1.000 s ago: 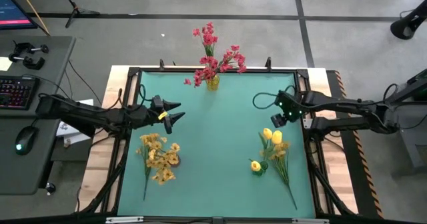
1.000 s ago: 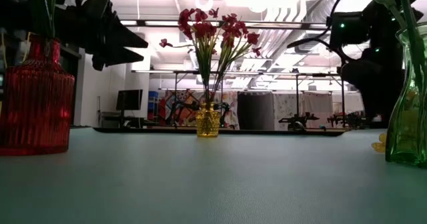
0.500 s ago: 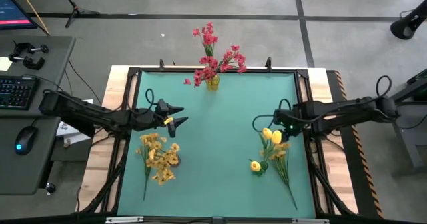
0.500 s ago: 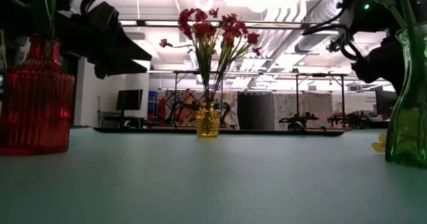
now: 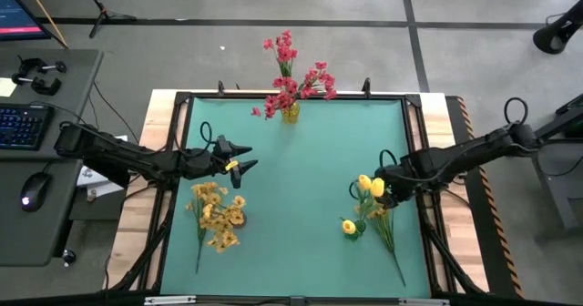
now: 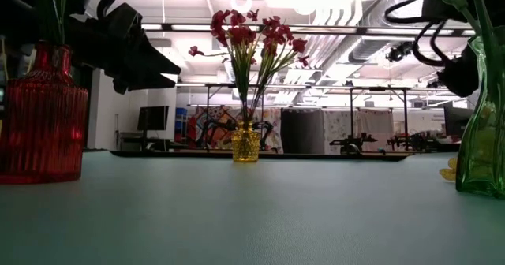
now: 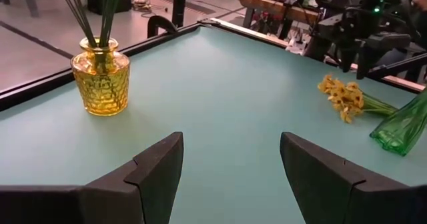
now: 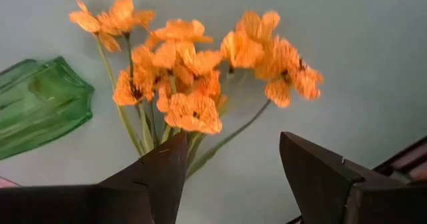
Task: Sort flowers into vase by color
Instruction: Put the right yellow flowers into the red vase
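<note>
Right gripper (image 5: 386, 189), fingers apart, is held over open yellow-orange blossoms at four o'clock; left gripper (image 5: 239, 158), fingers apart, is held at nine o'clock.

Out beyond the back of my left claw (image 5: 240, 158) stands a grey desk (image 5: 73, 87) carrying a keyboard (image 5: 20, 126) and a computer mouse (image 5: 30, 189). Beneath the claw spreads a teal table mat (image 5: 301, 206), edged by a black rail (image 5: 291, 96).
</note>
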`<action>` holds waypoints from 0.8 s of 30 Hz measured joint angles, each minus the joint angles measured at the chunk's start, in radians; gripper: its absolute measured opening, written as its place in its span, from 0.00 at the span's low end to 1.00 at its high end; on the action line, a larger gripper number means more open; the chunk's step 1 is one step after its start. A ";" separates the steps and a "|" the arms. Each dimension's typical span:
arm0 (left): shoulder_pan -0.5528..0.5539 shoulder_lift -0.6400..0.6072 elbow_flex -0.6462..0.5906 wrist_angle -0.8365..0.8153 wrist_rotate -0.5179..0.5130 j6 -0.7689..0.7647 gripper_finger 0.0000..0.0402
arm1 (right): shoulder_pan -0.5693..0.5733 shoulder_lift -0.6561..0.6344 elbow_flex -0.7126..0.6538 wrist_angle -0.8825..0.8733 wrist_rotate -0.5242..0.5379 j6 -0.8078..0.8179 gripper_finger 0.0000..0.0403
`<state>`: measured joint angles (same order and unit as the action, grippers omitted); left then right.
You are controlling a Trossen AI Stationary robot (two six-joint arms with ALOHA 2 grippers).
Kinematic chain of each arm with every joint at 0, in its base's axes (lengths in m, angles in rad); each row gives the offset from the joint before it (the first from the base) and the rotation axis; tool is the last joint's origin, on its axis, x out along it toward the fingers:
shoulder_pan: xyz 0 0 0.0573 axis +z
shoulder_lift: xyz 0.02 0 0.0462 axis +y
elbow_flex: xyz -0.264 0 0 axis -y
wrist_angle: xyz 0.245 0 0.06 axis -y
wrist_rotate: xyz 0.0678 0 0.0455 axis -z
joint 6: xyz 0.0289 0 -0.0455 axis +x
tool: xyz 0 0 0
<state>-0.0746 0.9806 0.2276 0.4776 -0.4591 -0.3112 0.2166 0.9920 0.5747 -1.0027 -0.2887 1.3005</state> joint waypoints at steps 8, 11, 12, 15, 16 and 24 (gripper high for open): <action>0.000 0.000 0.000 0.000 -0.002 0.001 0.59 | 0.139 0.001 0.000 0.087 0.029 0.144 0.57; 0.000 0.000 0.000 0.000 -0.002 0.001 0.59 | 0.188 0.007 0.000 0.108 0.053 0.194 0.57; 0.000 0.000 0.000 0.000 -0.002 0.001 0.59 | 0.202 0.013 0.000 0.109 0.053 0.211 0.57; 0.000 0.000 0.000 0.000 -0.002 0.001 0.59 | 0.243 0.042 0.000 0.111 0.053 0.254 0.57; 0.000 -0.001 0.000 0.000 -0.002 0.001 0.59 | 0.255 0.055 0.000 0.115 0.053 0.266 0.57; 0.000 -0.001 0.000 0.000 -0.002 0.001 0.59 | 0.293 0.169 0.000 0.209 0.051 0.274 0.57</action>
<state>-0.0742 0.9798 0.2276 0.4771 -0.4606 -0.3103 0.5101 1.1609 0.5747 -0.7936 -0.2376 1.5749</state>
